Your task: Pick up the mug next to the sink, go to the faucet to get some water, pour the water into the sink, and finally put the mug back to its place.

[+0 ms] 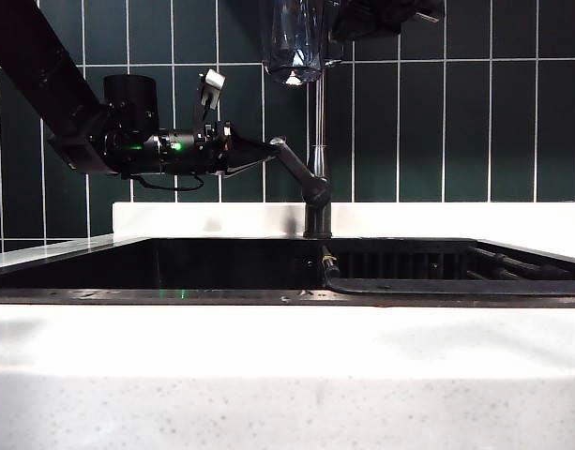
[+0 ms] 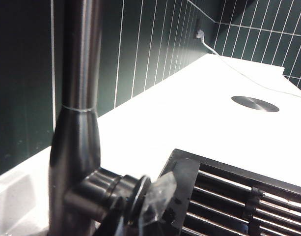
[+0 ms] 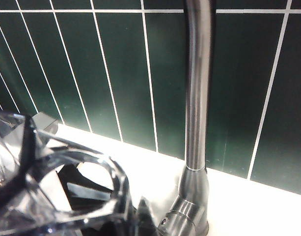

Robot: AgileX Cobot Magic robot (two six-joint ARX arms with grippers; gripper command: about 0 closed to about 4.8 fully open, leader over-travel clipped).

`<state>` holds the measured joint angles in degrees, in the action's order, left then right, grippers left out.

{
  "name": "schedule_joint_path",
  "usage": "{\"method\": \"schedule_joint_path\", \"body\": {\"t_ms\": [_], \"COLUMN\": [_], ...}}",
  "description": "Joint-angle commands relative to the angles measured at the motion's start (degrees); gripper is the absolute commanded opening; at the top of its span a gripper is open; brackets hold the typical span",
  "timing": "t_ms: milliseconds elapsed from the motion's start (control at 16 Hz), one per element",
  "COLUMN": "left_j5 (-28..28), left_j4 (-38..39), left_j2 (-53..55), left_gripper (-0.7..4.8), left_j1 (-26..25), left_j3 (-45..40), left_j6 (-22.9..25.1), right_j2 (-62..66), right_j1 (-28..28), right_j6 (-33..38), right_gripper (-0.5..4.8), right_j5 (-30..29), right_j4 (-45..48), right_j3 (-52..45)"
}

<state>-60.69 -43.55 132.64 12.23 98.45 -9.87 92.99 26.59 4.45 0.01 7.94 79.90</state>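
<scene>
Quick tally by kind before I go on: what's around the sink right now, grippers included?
Glass mug, held up high in the right gripper: 1
Faucet, its lever pinched by the left gripper: 1
Sink: 1
Grippers: 2
Round metal disc in the counter: 1
White cable on the counter: 1
Total: 7

- A white speckled counter [image 1: 287,375] carries everything.
- A black sink [image 1: 174,267] is set into it.
- The dark faucet [image 1: 316,202] stands on the counter behind the sink.
- A round metal disc [image 2: 255,103] lies flat on the counter, beyond the sink's ribbed rack [image 2: 229,201].
</scene>
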Motion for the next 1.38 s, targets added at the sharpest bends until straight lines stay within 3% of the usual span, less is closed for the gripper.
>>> {"method": "schedule_joint_path", "body": {"t_ms": [63,1376], "left_j5": [-0.61,0.02], "left_j4": [-0.22,-0.7], "left_j2": [-0.24,-0.31], "left_gripper": [-0.06,-0.06], "left_j1": [1.7,2.36], "left_j3": [-1.55,-1.53], "left_j6": [1.31,1.51], "right_j2": [-0.39,-0.37], "right_j1": [0.04,0.04], "right_j6": [0.04,0.04], "right_gripper": [-0.09,-0.09], "right_j5": [0.04,0.07], "right_j4": [1.14,0.83], "right_j3": [0.42,0.42]}}
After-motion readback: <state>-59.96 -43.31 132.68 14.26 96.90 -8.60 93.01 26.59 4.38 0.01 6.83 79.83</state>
